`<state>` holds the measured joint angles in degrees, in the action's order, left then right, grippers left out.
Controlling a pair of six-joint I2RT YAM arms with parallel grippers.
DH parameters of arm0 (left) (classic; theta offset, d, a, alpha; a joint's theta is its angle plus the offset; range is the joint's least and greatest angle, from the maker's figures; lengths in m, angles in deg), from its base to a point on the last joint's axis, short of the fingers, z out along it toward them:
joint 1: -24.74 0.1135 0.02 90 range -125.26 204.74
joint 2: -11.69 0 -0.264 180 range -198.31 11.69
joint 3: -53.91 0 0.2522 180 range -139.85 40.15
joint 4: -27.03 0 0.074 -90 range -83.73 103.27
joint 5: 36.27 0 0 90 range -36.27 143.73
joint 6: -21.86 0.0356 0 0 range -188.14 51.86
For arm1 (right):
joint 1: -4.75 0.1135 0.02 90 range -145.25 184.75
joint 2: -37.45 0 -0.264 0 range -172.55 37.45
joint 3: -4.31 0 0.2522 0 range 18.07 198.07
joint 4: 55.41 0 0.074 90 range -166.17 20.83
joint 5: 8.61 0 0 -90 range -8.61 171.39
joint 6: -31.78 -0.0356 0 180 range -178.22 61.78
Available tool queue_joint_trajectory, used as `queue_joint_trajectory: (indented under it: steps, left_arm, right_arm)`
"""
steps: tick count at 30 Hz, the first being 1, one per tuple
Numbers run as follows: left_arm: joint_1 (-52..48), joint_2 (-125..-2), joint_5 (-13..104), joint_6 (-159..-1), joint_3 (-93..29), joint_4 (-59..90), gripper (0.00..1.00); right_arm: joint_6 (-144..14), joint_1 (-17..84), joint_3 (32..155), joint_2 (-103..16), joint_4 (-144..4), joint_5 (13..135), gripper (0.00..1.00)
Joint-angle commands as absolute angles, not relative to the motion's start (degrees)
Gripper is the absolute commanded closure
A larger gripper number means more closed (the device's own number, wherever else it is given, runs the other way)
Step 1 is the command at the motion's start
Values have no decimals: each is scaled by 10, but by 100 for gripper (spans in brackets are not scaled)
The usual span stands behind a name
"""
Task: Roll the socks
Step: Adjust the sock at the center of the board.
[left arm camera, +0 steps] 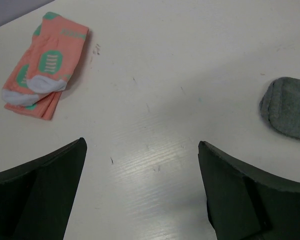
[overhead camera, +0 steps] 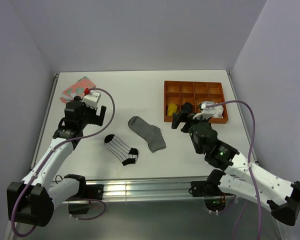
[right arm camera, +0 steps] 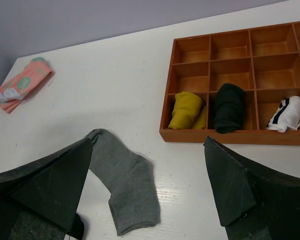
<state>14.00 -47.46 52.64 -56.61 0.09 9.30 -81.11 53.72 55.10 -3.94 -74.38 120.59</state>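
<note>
**Both hands spread and empty; socks lie unrolled on the bench**

The left hand (overhead camera: 101, 116) hovers above the left part of the bench (overhead camera: 135, 90), fingers wide apart, holding nothing. Its arm reaches forward from the near edge, with the wrist angled toward the centre.

The right hand (overhead camera: 182, 117) is poised just in front of the orange tray (overhead camera: 194, 84), fingers likewise wide apart and empty.

The grey sock (overhead camera: 147, 132) lies flat at mid-bench between the two hands. The striped sock (overhead camera: 121, 148) lies just beside it, nearer the bases and apart from it.

The tray's front row holds a yellow bundle (right arm camera: 187, 110), a black bundle (right arm camera: 229, 107) and a white bundle (right arm camera: 286, 114). A folded pink sock pair (left arm camera: 42, 65) rests at the far left.
</note>
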Motion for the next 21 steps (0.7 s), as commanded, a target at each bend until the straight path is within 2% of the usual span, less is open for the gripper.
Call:
queue_joint_trajectory:
  steps: [1, 8, 14, 21]
  left_arm:
    - [138, -449, 474, -543, -2, 81, 0]
    - [138, -442, 418, -487, -11, 13, 3]
    - [100, -428, 424, -436, 24, -53, 17]
    - [29, -357, 415, -406, 88, -92, 35]
  right_arm:
    - [-817, 539, 545, -39, -722, 1216, 0]
    - [-819, 539, 537, -43, -725, 1217, 0]
    - [-820, 539, 543, -55, -722, 1201, 0]
    - [-830, 538, 543, -71, -717, 1179, 0]
